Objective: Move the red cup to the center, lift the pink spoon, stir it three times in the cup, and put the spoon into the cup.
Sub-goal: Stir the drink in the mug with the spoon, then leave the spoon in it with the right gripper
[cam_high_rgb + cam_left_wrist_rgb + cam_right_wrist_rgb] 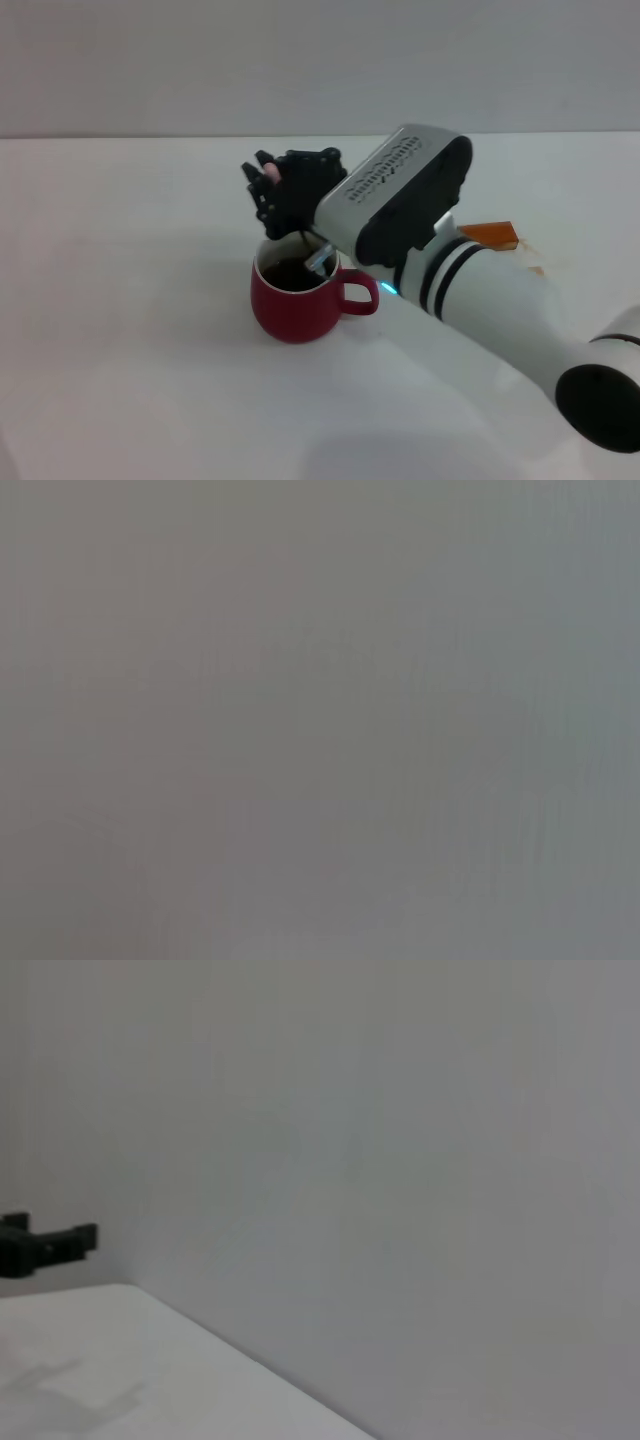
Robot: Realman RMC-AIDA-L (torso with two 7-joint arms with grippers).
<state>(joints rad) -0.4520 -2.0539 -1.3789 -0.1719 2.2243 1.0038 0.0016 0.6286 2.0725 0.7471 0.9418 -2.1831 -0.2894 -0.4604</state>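
The red cup (297,300) stands upright on the white table (120,300) near the middle, handle toward the right, dark liquid inside. My right gripper (272,190) hovers just above the cup's far rim, shut on the pink spoon (270,174). Only the pink handle tip shows between the fingers; the spoon's grey metal end (318,262) dips into the cup. The left gripper is out of view; the left wrist view shows only plain grey. The right wrist view shows the wall and a table edge, not the cup.
An orange-brown block (490,234) lies on the table behind my right arm (480,300), partly hidden by it. The arm crosses the right half of the table. A small black bracket (45,1245) shows in the right wrist view.
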